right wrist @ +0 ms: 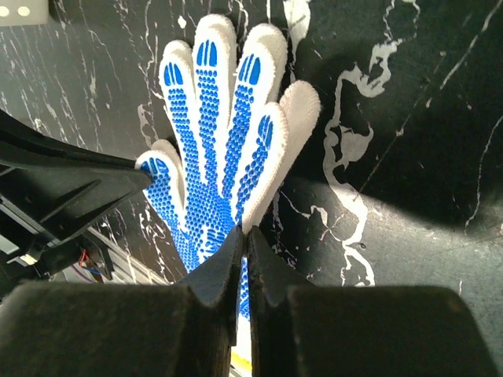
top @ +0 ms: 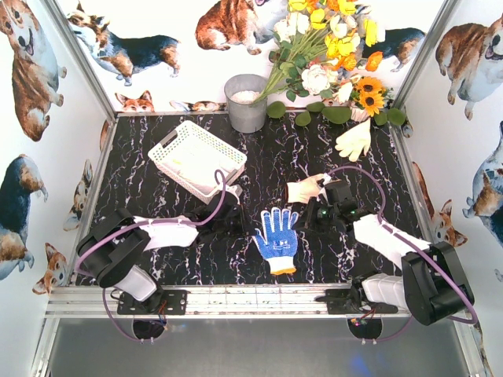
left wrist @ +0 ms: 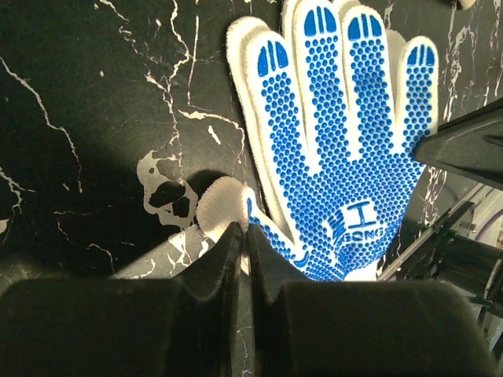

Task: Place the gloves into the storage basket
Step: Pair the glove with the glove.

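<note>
Blue-and-white glove [top: 277, 239] lies flat, dotted palm up, fingers spread and pointing away from the arm bases. It is at front centre of the black marbled table [top: 228, 265], between the two arms. Left gripper [left wrist: 244, 234]: jaws pressed together right at the glove's thumb, thumb tip poking out just left of them; cannot tell whether any knit is caught. Right gripper [right wrist: 244, 238]: jaws likewise closed, tips over the little-finger edge of the palm, that edge pinched between them. A white glove [top: 305, 188] lies just beside the right wrist on its far side, and a cream glove [top: 355, 140] lies further back under the flowers [top: 330, 47]. Storage basket [top: 177, 174] sits back-left, well apart from the blue glove, with the grey bucket [top: 246, 106] behind it. Judgement: the step in hand is picking up the blue glove, left arm leading at the thumb. The next move calls for reopening the jaws and gripping the glove again. If the glove does not rise, reopen and bite deeper. Then carry it back-left over the basket rim and release. At least three gloves lie outside the basket.
</note>
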